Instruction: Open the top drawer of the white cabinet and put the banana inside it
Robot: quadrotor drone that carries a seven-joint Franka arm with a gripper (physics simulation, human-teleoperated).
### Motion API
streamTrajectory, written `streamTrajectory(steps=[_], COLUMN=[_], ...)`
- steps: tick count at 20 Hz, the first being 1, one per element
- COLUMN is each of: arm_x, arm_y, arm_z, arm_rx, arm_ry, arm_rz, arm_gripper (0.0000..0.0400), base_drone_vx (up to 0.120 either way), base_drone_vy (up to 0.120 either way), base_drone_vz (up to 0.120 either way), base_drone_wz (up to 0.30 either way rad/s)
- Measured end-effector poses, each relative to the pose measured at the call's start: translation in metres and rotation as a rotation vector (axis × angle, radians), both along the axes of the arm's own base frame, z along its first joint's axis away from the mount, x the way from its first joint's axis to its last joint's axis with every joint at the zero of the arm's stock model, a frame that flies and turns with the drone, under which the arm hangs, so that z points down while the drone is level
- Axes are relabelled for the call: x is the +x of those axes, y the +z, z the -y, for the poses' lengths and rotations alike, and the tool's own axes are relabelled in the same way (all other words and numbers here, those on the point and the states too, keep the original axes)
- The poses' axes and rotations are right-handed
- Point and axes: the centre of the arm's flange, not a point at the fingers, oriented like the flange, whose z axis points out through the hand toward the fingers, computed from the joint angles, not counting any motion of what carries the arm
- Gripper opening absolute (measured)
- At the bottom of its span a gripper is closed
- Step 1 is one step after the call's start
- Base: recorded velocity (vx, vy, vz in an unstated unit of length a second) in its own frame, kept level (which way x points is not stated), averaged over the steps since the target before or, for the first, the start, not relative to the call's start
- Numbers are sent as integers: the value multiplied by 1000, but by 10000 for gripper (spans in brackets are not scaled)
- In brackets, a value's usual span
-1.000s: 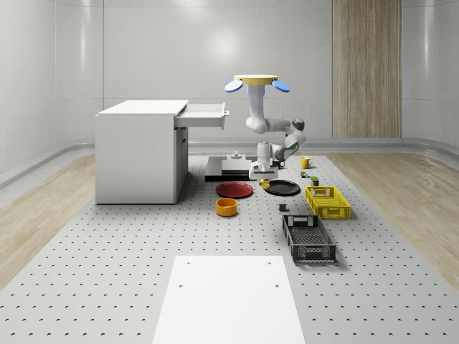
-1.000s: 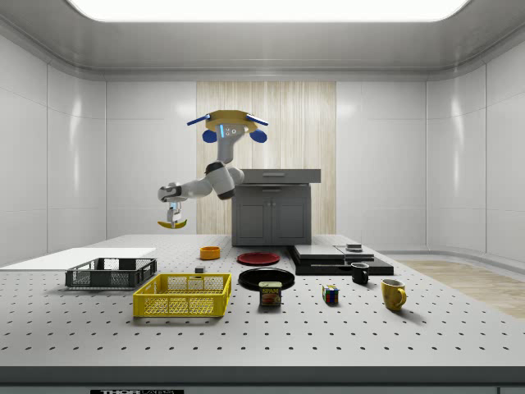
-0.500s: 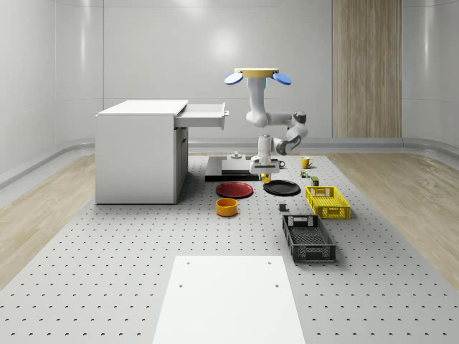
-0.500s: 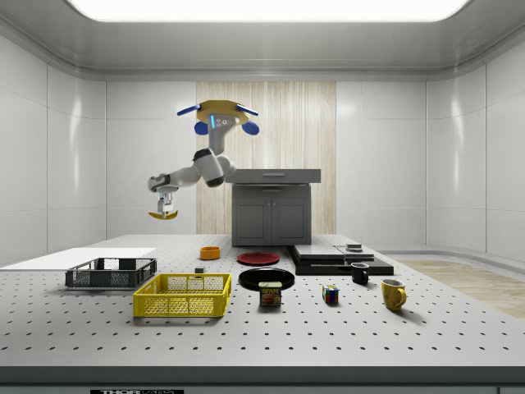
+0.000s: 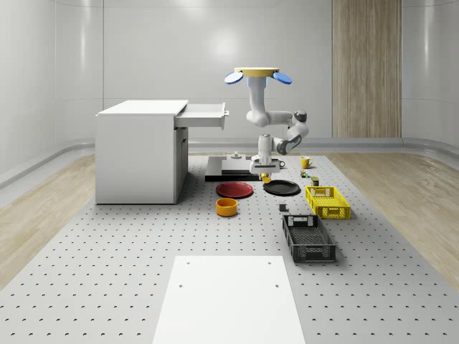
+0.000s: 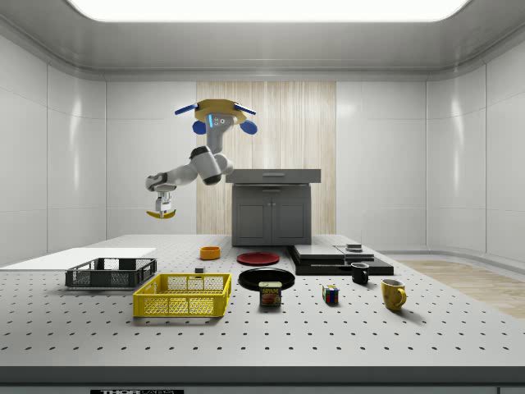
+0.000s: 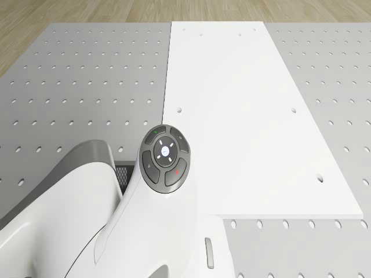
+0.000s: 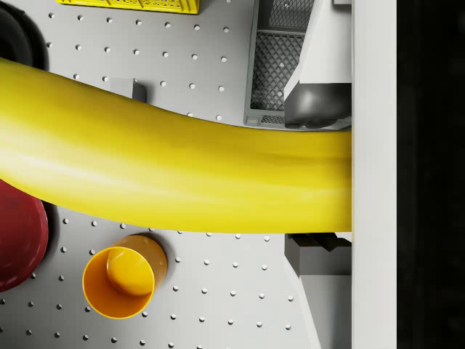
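While the top drawer [image 5: 203,114] is already pulled out, the banana [image 6: 161,214] is gripped by the closed claw [image 6: 161,208]. It's held up over the table [image 5: 143,244], so stowing is left.

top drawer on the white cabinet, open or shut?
Open: the top drawer juts out from the white cabinet front toward the hovering drone.

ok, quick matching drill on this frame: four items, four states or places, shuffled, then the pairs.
Items:
1. banana
2. top drawer
3. orange bowl
4. drone

States or places:
A. pulled open
B. hovering above the table
C. held in the jaws, off the table
D. on the table by the red plate

Pairs: 1-C, 2-A, 3-D, 4-B
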Motion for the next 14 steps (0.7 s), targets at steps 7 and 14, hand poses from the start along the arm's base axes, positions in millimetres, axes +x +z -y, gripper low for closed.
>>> streamTrajectory(steps=[7,14], arm_x=[0,0], arm_y=[0,0], arm_z=[0,0], arm_rx=[0,0], arm_ry=[0,-1], arm_rz=[0,0], arm_gripper=[200,200], base_drone_vx=[-46,-120], base_drone_vy=[0,0], base_drone_vz=[57,120], base_drone_wz=[0,0])
